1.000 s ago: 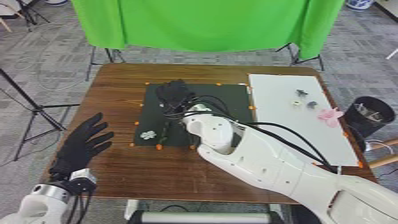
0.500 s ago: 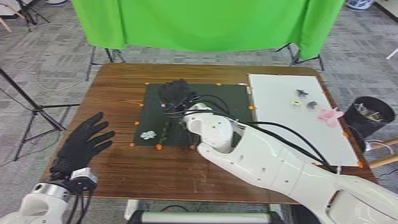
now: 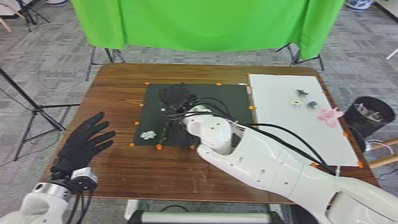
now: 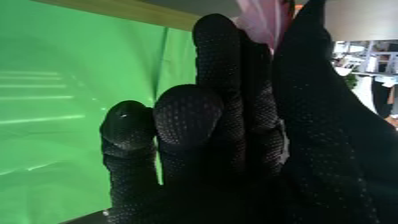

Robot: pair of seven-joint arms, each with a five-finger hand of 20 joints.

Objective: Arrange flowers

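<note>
Lowered slightly since the earlier frame, the right robot hand [image 3: 177,95] is over the dark mat [image 3: 234,106] on the bench [image 3: 121,90], a pink flower [image 4: 258,22] pinched between fingers and thumb, probably to keep its petals uncrushed for placing. Its long axis runs roughly along the fingers; where the bloom faces, I can't tell. The left robot hand [image 3: 80,145] is relaxed, likely waiting clear.

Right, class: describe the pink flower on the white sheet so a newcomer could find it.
On the wooden table, find the white sheet. The pink flower lies at its right edge. It is much larger than the small pieces nearby.
</note>
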